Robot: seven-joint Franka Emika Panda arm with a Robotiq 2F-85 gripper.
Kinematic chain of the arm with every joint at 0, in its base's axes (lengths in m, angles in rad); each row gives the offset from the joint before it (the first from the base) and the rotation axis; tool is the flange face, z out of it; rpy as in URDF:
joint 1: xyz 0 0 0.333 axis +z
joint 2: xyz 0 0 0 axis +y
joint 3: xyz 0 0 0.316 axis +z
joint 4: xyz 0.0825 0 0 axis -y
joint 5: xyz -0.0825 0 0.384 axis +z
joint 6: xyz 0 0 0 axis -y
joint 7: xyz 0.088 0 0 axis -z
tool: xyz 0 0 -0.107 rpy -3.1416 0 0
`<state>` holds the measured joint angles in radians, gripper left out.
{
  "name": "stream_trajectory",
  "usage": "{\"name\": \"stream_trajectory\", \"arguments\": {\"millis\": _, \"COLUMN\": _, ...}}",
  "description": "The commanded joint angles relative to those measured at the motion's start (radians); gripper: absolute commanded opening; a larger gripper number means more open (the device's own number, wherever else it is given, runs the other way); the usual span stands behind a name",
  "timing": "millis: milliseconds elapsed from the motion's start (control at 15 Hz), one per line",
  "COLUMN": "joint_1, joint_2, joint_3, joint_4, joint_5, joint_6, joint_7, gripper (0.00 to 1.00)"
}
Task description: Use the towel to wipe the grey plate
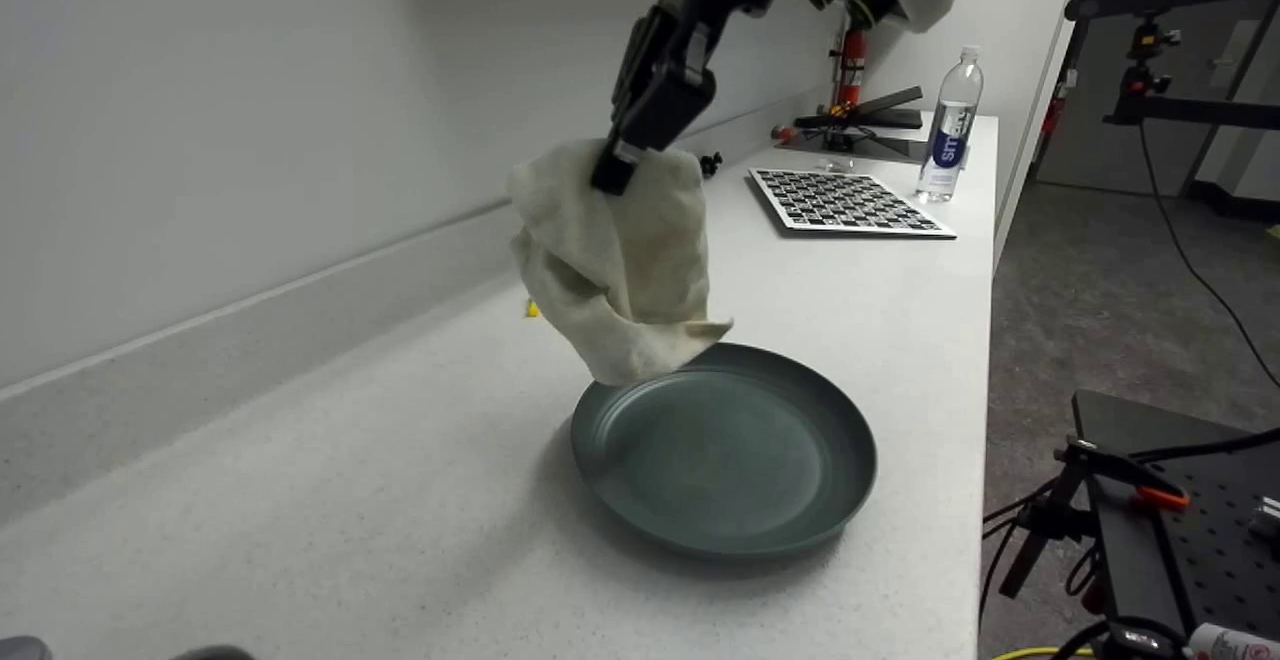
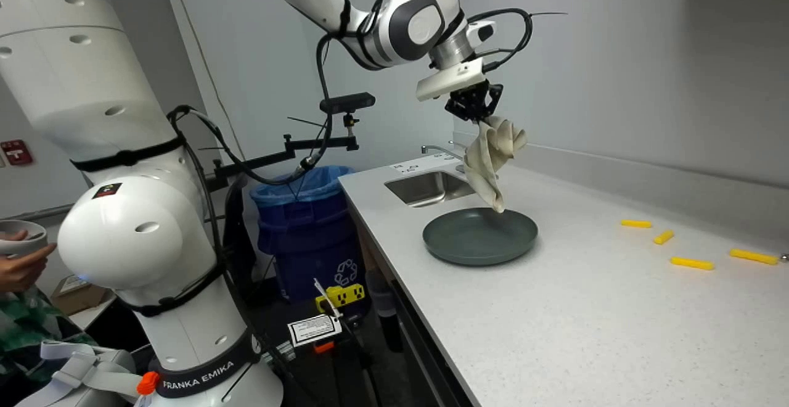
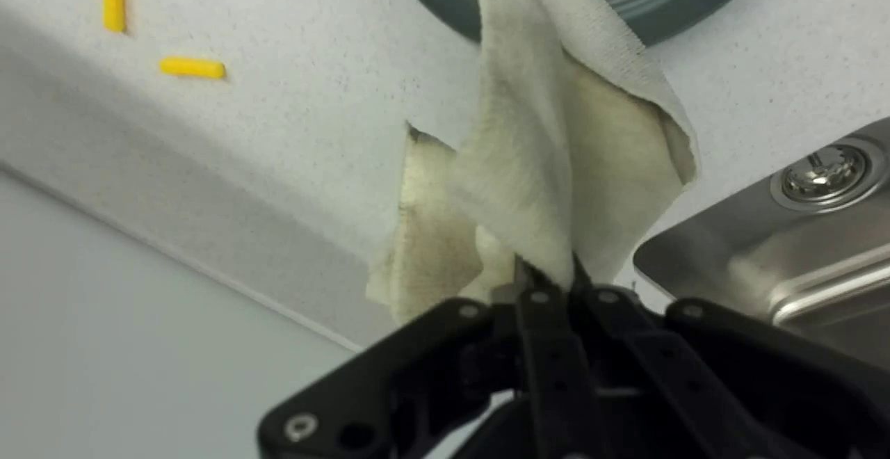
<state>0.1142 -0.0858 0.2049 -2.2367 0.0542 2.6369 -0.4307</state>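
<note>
"What's at the left of the table [image 2: 573, 333], in an exterior view?"

"The sink [image 2: 425, 189], then the grey plate [image 2: 479, 237], lying flat."

"And the end effector [image 3: 551, 275]?"

"Above the table, clamped on a gathered fold of the towel [image 2: 493, 151]; the wrist view shows the pinch. The loose end overlaps the plate's rim in every view; whether it touches, I can't tell."

"How will it handle?"

"Light and limp, I'd judge, with little stiffness for pressing. A low hold on a thick bunch should wipe better than a trailing corner. The plate may slide."

"Farther right?"

"Four yellow sticks [image 2: 691, 263]."
</note>
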Motion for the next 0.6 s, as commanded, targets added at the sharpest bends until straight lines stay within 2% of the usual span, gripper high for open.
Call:
{"name": "stream_trajectory", "arguments": {"millis": 0, "joint_1": 0.019, "joint_2": 0.007, "joint_3": -0.045, "joint_4": -0.061, "joint_5": 0.020, "joint_6": 0.022, "joint_7": 0.010, "gripper": 0.01}}
{"name": "stream_trajectory", "arguments": {"millis": 533, "joint_1": -0.003, "joint_2": 0.160, "joint_3": -0.070, "joint_4": -0.035, "joint_5": 0.038, "joint_6": 0.011, "joint_7": -0.003, "gripper": 0.01}}
